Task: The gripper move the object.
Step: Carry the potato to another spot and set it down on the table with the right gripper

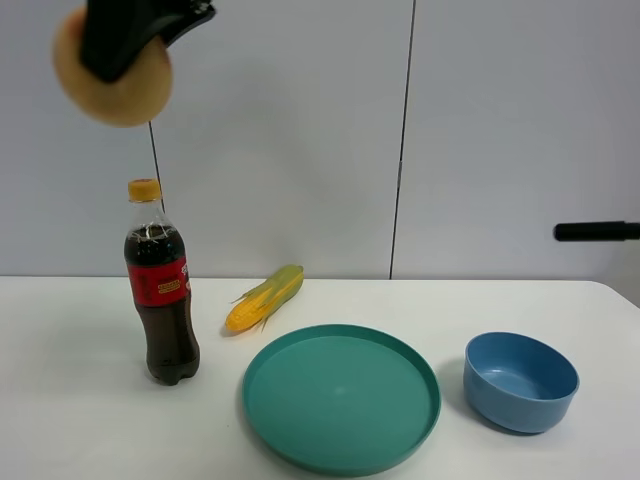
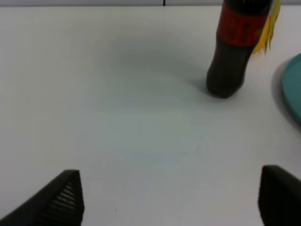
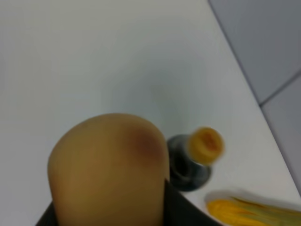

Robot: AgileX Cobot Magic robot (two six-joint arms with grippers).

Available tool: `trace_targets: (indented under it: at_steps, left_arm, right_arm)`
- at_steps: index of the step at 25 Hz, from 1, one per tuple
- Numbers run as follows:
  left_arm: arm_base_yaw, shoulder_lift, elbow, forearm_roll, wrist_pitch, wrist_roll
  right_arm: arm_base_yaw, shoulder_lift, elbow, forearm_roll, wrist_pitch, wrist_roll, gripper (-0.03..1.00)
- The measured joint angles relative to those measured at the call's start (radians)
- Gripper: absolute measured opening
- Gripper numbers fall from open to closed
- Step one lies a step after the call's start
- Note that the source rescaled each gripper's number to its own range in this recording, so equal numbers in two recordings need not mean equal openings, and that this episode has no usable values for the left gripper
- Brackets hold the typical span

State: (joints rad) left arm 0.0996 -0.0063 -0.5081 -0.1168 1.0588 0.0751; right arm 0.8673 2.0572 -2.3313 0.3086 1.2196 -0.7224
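Note:
The tan potato with a reddish-brown blotch hangs high in the air at the top left of the exterior view, above and left of the cola bottle. My right gripper is shut on it, reaching across from the right. In the right wrist view the potato fills the foreground, with a dark finger beside it and the table far below. My left gripper is open and empty, low over bare table, and does not show in the exterior view.
A cola bottle with a yellow cap stands at the left. A corn cob lies behind a teal plate. A blue bowl sits at the right. A black bar juts in from the right edge.

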Motion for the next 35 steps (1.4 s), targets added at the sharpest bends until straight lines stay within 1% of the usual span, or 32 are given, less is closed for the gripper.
trace_targets:
  at_steps: [3, 11, 19, 27, 31, 35]
  left_arm:
    - [0.0, 0.0, 0.0, 0.0, 0.0, 0.0]
    - [0.0, 0.0, 0.0, 0.0, 0.0, 0.0]
    - [0.0, 0.0, 0.0, 0.0, 0.0, 0.0]
    - [0.0, 0.0, 0.0, 0.0, 0.0, 0.0]
    - [0.0, 0.0, 0.0, 0.0, 0.0, 0.0]
    - [0.0, 0.0, 0.0, 0.0, 0.0, 0.0]
  right_arm:
    - [0.075, 0.03, 0.0, -0.06, 0.006, -0.011, 0.0]
    - [0.178, 0.174, 0.0, -0.27, 0.004, -0.024, 0.0]
    - [0.214, 0.33, 0.0, -0.296, 0.003, -0.074, 0.0]
    - [0.214, 0.411, 0.0, -0.349, 0.001, -0.239, 0.0]
    - [0.214, 0.448, 0.002, -0.353, -0.029, -0.283, 0.0]
    - [0.213, 0.488, 0.004, -0.382, -0.07, -0.288, 0.0]
